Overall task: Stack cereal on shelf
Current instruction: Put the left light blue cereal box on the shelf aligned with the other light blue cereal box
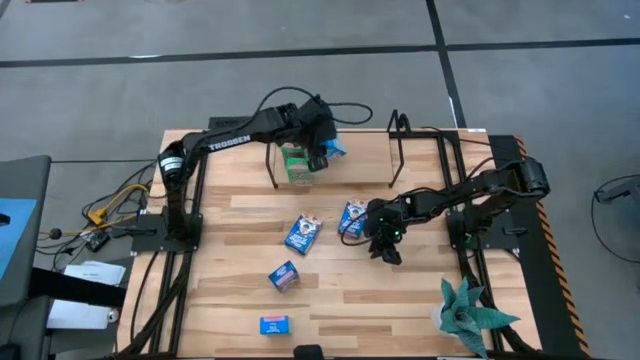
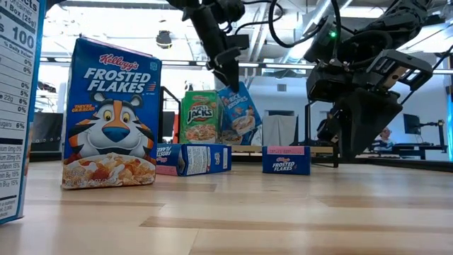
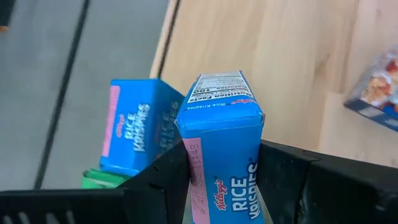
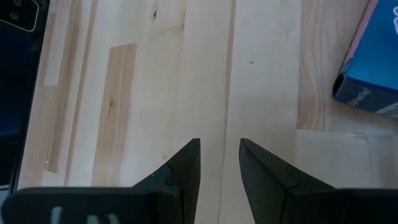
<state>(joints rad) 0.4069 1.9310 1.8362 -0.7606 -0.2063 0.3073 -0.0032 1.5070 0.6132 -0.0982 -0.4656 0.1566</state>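
left gripper (image 3: pixel 221 180) is up at the far side of the table, over the light wooden shelf with thin black wire uprights (image 1: pixel 395 150), and it's got a light blue cardboard rice krispies box (image 3: pixel 221 134) pinched between its two dark fingers, jaws closed down onto the box's sides. in the low view that box (image 2: pixel 237 113) hangs tilted from the gripper, just beside a green apple jacks box (image 2: pixel 198 117) standing upright on the shelf. left wrist view shows a second light blue rice krispies box (image 3: pixel 137 124) just past the held one, with a sliver of green under it.

right gripper (image 4: pixel 219 163) hovers low over the bare wooden tabletop (image 4: pixel 155 74) near the middle, fingers a small way apart, nothing between them. a dark blue frosted flakes box (image 1: pixel 352 218) lies flat just beside it, and another dark blue box with a picture front (image 1: pixel 302 233) lies a little to that one's left in the high view.

nearer the front edge, a small dark blue box (image 1: pixel 284 275) and a blue box standing upright (image 1: pixel 274 324) sit well apart from the shelf. down in the low view, a big upright frosted flakes box (image 2: pixel 110 113) fills the left.
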